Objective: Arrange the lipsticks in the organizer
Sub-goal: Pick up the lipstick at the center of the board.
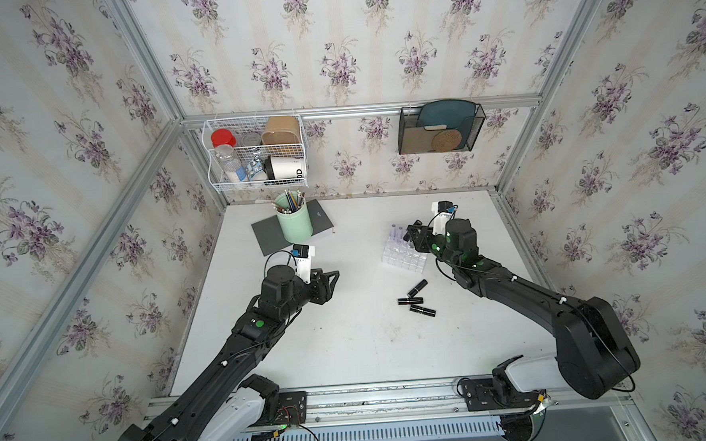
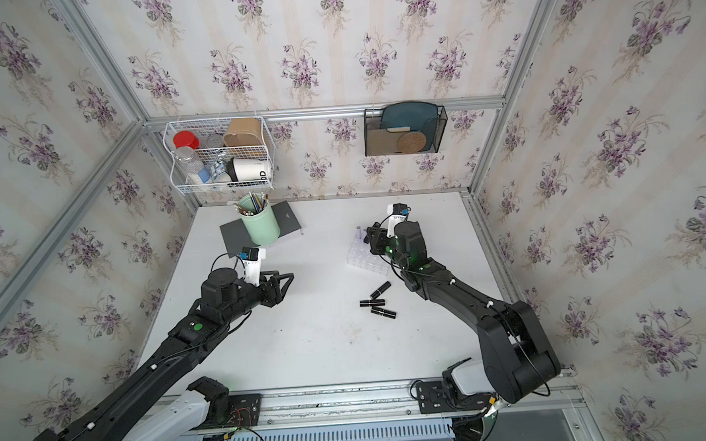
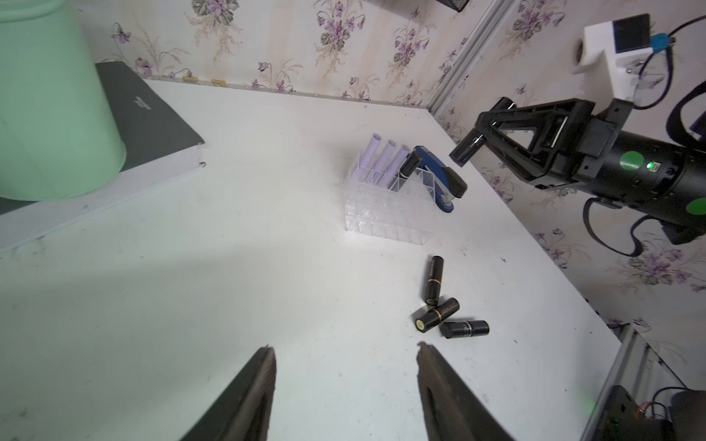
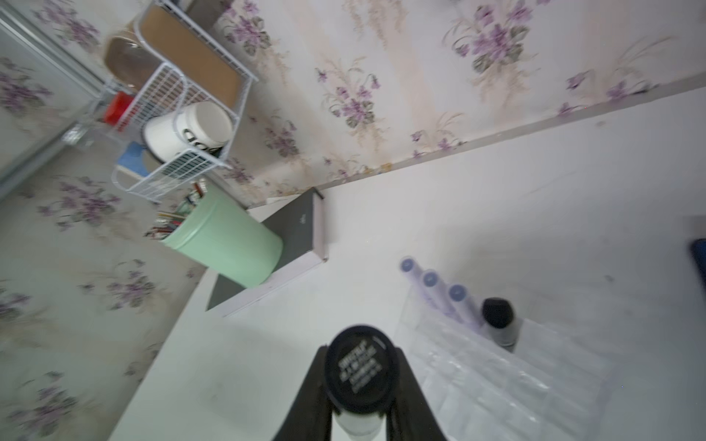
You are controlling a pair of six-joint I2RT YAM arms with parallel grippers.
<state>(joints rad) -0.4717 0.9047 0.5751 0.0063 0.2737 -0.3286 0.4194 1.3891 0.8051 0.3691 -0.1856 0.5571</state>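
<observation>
The clear organizer (image 1: 403, 255) (image 3: 386, 206) stands at the table's right back. Its back row holds three lilac lipsticks (image 3: 386, 156) (image 4: 429, 280) and one black lipstick (image 3: 407, 166) (image 4: 496, 317). My right gripper (image 1: 412, 233) (image 4: 359, 378) hovers high above the organizer's right side, shut on another black lipstick (image 3: 468, 149). Three more black lipsticks (image 1: 415, 300) (image 3: 437, 315) lie loose on the table in front of the organizer. My left gripper (image 1: 331, 278) (image 3: 344, 349) is open and empty over the table's middle, left of the loose lipsticks.
A blue stapler (image 3: 439, 175) lies to the right of the organizer. A mint-green pen cup (image 1: 295, 222) stands on a grey notebook (image 1: 267, 240) at the back left. A white wire basket (image 1: 256, 152) and a black mesh holder (image 1: 440, 127) hang on the back wall.
</observation>
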